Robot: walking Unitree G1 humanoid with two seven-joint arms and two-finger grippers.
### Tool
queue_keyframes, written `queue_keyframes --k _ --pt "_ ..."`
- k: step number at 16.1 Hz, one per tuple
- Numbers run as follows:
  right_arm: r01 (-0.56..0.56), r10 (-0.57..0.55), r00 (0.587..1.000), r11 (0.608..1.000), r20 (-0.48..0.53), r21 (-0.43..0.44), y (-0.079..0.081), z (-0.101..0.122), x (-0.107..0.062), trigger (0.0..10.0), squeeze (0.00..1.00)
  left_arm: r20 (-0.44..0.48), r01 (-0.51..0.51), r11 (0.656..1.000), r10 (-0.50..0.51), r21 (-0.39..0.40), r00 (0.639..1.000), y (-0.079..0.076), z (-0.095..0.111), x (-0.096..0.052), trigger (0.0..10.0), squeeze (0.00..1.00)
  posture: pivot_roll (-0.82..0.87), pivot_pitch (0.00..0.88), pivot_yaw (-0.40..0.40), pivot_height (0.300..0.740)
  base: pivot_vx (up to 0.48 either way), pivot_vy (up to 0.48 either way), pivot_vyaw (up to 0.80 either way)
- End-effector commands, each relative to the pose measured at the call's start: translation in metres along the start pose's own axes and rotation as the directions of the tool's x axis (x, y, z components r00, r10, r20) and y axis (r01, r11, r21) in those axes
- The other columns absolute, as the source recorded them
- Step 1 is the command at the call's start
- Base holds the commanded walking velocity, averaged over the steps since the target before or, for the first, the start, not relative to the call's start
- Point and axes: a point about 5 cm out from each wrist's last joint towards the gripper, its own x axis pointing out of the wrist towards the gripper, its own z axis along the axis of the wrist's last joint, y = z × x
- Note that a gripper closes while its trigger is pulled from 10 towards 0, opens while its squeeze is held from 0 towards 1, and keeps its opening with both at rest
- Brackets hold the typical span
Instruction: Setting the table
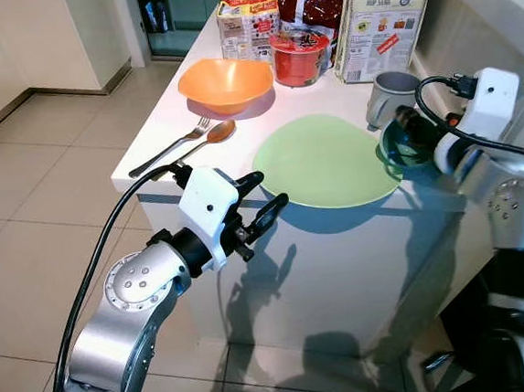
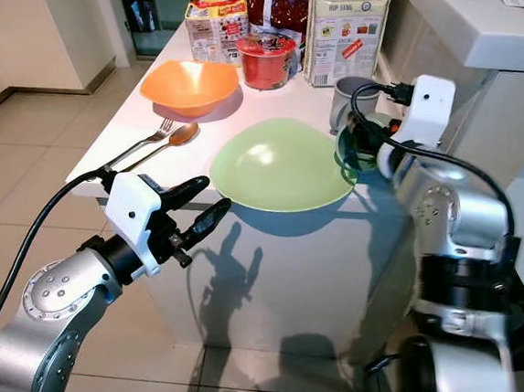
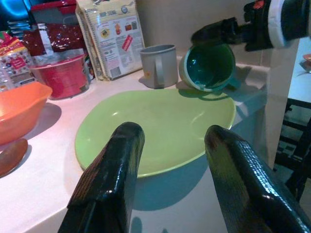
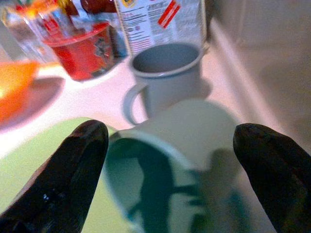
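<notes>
Teal mug [image 4: 170,170] lies tipped beside the green plate [image 1: 323,163], between my right hand's [image 4: 170,165] spread fingers; left hand [image 1: 267,200] open too.

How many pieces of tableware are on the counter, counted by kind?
Plates: 1, green plate
Bowls: 1, orange bowl
Mugs: 2, grey mug and teal mug, tipped on its side
Cutlery: 2, fork and spoon
Total: 6

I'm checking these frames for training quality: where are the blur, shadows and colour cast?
Right wrist view: blurred throughout, the teal mug and fingers soft. Left wrist view: bluish cast, fingers close and glossy. Eye views: sharp, with dark arm shadows on the counter front and a sheen on the green plate.
</notes>
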Motion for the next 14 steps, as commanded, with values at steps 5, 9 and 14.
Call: queue_keyframes --k 5,9,14 --pt "0.003 -0.006 1.000 0.983 -0.016 -0.182 -0.009 -0.004 -0.005 10.0 0.00 0.001 0.007 1.000 -0.007 0.016 1.000 0.000 0.003 0.001 10.0 0.00 -0.01 0.000 -0.016 0.740 0.000 0.000 0.00" --pt "-0.119 0.137 0.988 0.973 0.075 -0.199 0.009 -0.008 -0.020 10.0 0.00 -0.001 0.010 1.000 -0.010 0.016 1.000 0.000 0.003 0.001 10.0 0.00 -0.01 0.000 -0.013 0.740 0.000 0.000 0.00" --pt "-0.099 0.167 0.977 0.908 0.135 -0.407 0.003 -0.005 -0.035 10.0 0.00 -0.006 0.006 1.000 -0.006 0.015 1.000 0.000 0.002 -0.002 10.0 0.00 -0.01 0.000 -0.014 0.740 0.000 0.000 0.00"
